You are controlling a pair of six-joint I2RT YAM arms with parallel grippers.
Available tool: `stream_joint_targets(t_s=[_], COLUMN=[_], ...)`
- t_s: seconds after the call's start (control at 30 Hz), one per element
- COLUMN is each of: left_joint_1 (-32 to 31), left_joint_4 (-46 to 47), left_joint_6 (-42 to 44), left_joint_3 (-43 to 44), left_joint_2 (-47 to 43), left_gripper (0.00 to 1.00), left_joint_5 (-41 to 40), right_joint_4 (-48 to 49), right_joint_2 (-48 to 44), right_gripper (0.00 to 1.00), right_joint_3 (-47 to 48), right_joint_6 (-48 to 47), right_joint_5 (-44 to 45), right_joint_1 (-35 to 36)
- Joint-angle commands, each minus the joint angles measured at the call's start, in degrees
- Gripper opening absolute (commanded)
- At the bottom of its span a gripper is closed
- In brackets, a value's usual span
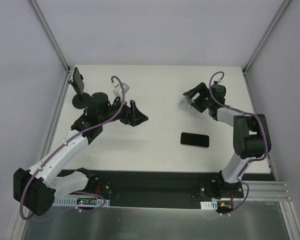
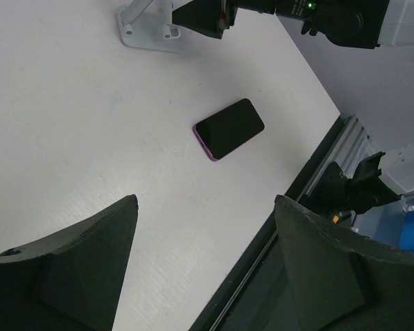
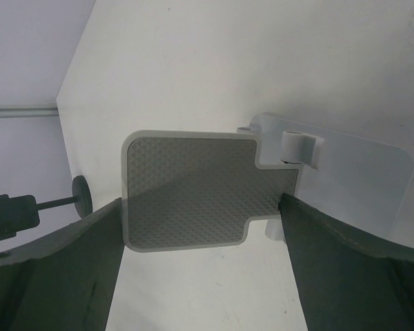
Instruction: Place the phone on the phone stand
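Right gripper [image 3: 200, 207]: jaws wide, straddling phone stand [image 3: 186, 172] plate, holding nothing; advise square closure. Left gripper [image 2: 205, 207]: jaws wide, empty.

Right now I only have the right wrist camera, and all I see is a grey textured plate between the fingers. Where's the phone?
Observer: The phone lies flat on the table, closer to the table's near edge than the white stand you're looking at.
Operator: Is the left arm holding anything?
Observer: No. The left gripper is open and empty, off to the left of the phone.
Operator: Which way does the phone lie?
Observer: Dark face up, with its long side running left to right and a purple case edge showing.
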Motion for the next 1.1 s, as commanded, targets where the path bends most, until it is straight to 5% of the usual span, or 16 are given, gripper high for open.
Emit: stream_joint_targets(t_s=[0.0,0.23,0.5,0.7,0.83,1.0,1.07], left_joint_1=[0.79,1.40,2.02,2.10,2.19,2.11,2.11], left_joint_4=[0.85,0.76,0.67,0.32,0.23,0.23,0.23], left_joint_6=[0.55,0.98,1.34,1.69,1.60,0.55,0.28], left_joint_3=[2.01,1.92,1.92,2.36,2.80,3.50,3.50], left_joint_2=[0.53,0.35,0.44,1.23,2.55,4.48,5.36], left_gripper=[0.78,0.78,0.79,0.79,0.79,0.82,0.91], left_joint_5=[1.16,0.63,0.37,1.24,2.56,6.33,7.04], right_joint_4=[2.76,2.59,3.99,-0.47,-2.86,-1.46,-0.76], right_joint_2=[-0.55,-2.92,-6.53,-14.78,-17.08,-9.01,-4.17], right_gripper=[0.89,0.81,0.86,1.00,0.97,0.97,0.97], right_joint_3=[-0.95,-2.35,-3.68,-3.76,-3.42,2.64,6.85], right_joint_6=[3.08,5.54,8.10,0.29,-8.50,-10.01,-10.89], right_joint_5=[-2.11,1.75,3.96,3.69,2.48,-6.66,-10.44], right_joint_1=[2.78,9.11,19.93,18.97,16.51,9.39,8.77])
